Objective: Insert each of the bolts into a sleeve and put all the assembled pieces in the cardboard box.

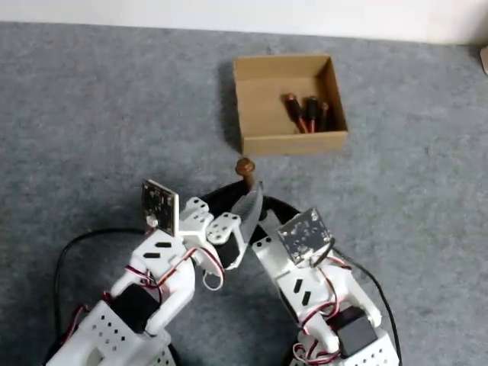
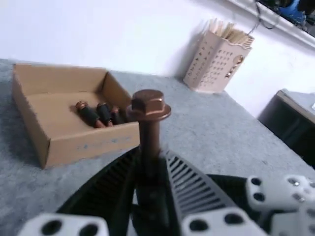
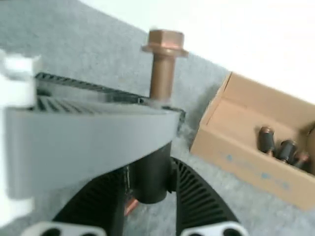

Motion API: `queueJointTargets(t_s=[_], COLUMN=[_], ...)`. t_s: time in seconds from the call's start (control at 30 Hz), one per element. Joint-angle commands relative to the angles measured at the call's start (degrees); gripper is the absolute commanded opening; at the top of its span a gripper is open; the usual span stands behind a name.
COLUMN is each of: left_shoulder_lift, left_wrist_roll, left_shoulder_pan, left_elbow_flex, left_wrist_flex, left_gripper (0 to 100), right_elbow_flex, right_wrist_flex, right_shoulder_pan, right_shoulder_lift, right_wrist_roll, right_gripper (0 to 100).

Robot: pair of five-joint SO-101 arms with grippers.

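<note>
A copper bolt [image 1: 244, 167] with a hex head stands upright a short way in front of the cardboard box [image 1: 293, 143]. My left gripper [image 2: 147, 196] is shut on the bolt [image 2: 149, 123] along its shaft. Just below, my right gripper [image 3: 150, 201] is shut on a black sleeve [image 3: 150, 177], with the bolt [image 3: 164, 64] rising above it. How deep the bolt sits in the sleeve is hidden by the left gripper's grey finger [image 3: 88, 132]. Both grippers meet at the table's middle, the left gripper [image 1: 246, 202] on top. Three assembled pieces [image 1: 306, 114] lie in the box.
The table surface is grey felt [image 1: 91, 114]. A pale perforated holder with sticks [image 2: 216, 61] stands by the wall beyond the box [image 2: 88, 145]. A dark object [image 2: 295, 123] sits farther off. Black cables [image 1: 69, 255] loop by the arm bases.
</note>
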Motion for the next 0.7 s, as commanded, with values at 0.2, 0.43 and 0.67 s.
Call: queueJointTargets(t_s=[0.2, 0.43, 0.67], left_shoulder_lift=[0.31, 0.40, 0.04], left_wrist_roll=[0.09, -0.26, -5.45], left_shoulder_pan=[-0.31, -0.57, -1.98], left_elbow_flex=[-0.48, -1.01, -2.33], left_wrist_flex=[-0.79, -0.70, -0.62], left_gripper=[2, 13, 13], right_elbow_flex=[-2.51, -1.98, -1.89], right_wrist_flex=[-1.98, -1.89, -1.71], right_shoulder_pan=[-1.01, -1.01, -1.01], right_shoulder_lift=[-0.75, -0.75, -0.75], right_wrist_roll=[-0.44, -0.26, -0.18], right_gripper=[0.5, 0.5, 0.5])
